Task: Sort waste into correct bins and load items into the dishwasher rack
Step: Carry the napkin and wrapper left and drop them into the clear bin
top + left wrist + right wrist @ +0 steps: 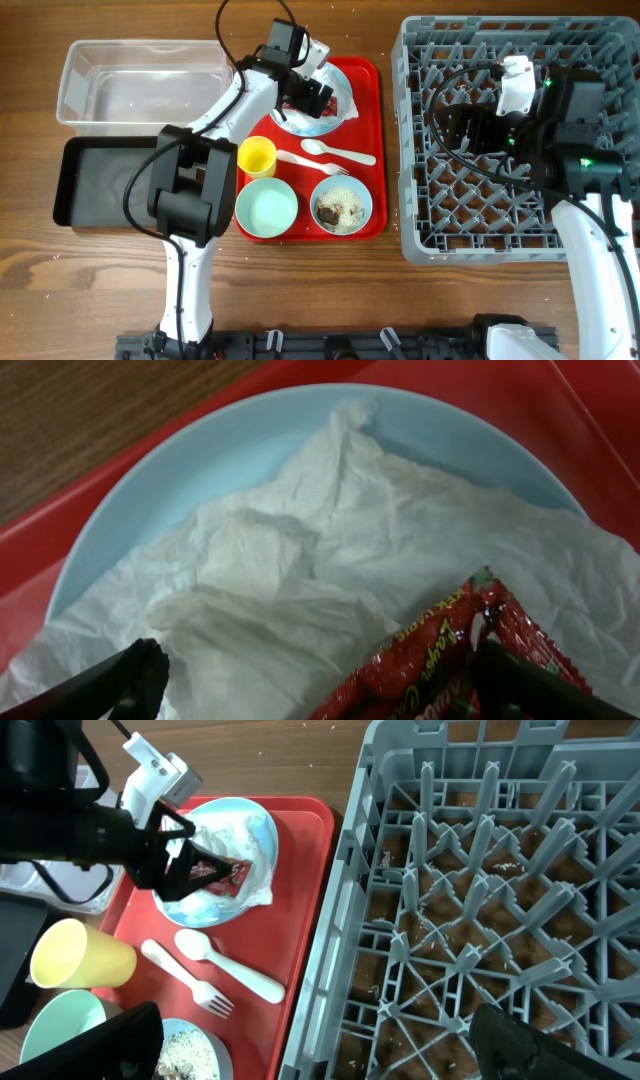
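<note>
The pale-blue plate (340,88) at the back of the red tray holds the white napkin (300,550) with the red snack wrapper (440,660) on it. My left gripper (320,675) is open low over the plate, with one finger on each side of the napkin and wrapper; it also shows in the overhead view (312,98). On the tray stand the yellow cup (257,156), an empty bowl (267,208) and a bowl of food scraps (341,204). The white spoon (335,152) and fork (310,167) lie there too. My right gripper (315,1040) is open and empty over the grey dishwasher rack (420,240).
The clear tub (140,75) stands at the back left, and the black tray (95,185) is in front of it. The red tray (375,130) lies between these bins and the rack. Crumbs are scattered on the wooden table.
</note>
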